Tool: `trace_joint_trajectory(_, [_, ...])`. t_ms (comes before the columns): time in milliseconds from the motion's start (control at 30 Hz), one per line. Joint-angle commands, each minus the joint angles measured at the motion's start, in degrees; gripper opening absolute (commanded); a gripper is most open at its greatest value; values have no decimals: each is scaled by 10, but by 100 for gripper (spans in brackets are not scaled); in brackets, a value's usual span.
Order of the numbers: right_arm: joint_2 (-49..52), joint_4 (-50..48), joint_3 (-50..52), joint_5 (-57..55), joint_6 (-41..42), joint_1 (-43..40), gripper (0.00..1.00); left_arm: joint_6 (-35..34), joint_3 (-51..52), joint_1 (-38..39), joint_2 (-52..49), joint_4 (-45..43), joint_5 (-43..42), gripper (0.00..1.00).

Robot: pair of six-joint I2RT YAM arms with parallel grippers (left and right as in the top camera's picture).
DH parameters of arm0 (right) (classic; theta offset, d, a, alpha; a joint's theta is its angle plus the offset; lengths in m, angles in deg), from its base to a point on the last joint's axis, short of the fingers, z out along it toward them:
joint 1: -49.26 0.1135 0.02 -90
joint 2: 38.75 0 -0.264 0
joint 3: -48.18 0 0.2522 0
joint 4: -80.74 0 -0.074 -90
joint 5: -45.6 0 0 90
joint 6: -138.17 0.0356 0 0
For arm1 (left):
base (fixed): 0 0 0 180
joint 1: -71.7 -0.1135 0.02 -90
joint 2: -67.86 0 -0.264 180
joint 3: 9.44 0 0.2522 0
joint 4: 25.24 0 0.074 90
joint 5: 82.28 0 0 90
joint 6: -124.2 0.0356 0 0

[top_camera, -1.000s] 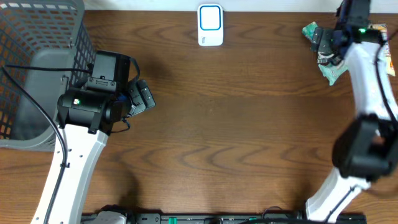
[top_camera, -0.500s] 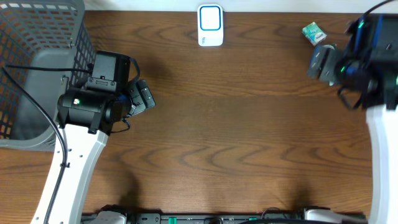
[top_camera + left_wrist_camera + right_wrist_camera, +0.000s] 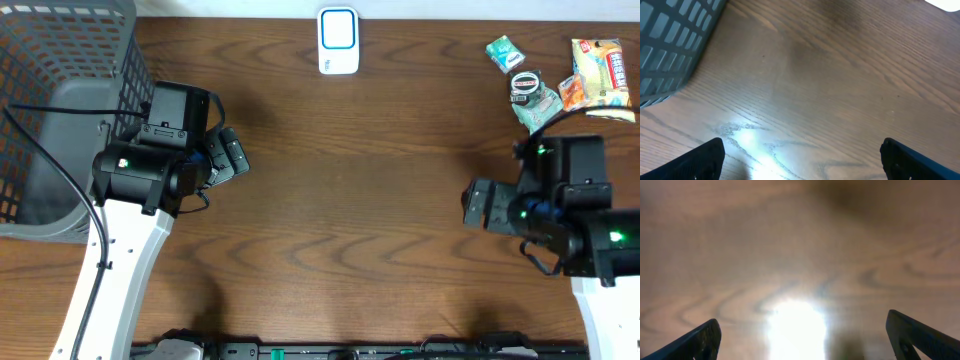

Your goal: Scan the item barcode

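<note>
Two robot claws over a wooden counter (image 3: 380,150).
Left claw (image 3: 232,155) and right claw (image 3: 478,203) both gape, empty; snack packets (image 3: 598,75) lie in the far right corner, well apart from the white scanner (image 3: 338,41).

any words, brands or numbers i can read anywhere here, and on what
No text can be read in any view.
Print on the snack bag: too small and blurred.
Print on the small green packet: blurred.
Label on the round black item: too small.
On the white scanner: none visible.
</note>
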Motion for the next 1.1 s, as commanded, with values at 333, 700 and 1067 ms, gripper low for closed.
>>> trace_joint_trajectory(333, [0,6,17,11,3,4,99,-1,-2,-2,2,2,5,97])
trace_joint_trajectory(700, [0,6,17,13,3,4,99,-1,-2,-2,2,2,5,98])
trace_joint_trajectory(1067, [3,7,18,-2,3,4,99,-1,-2,-2,2,2,5,98])
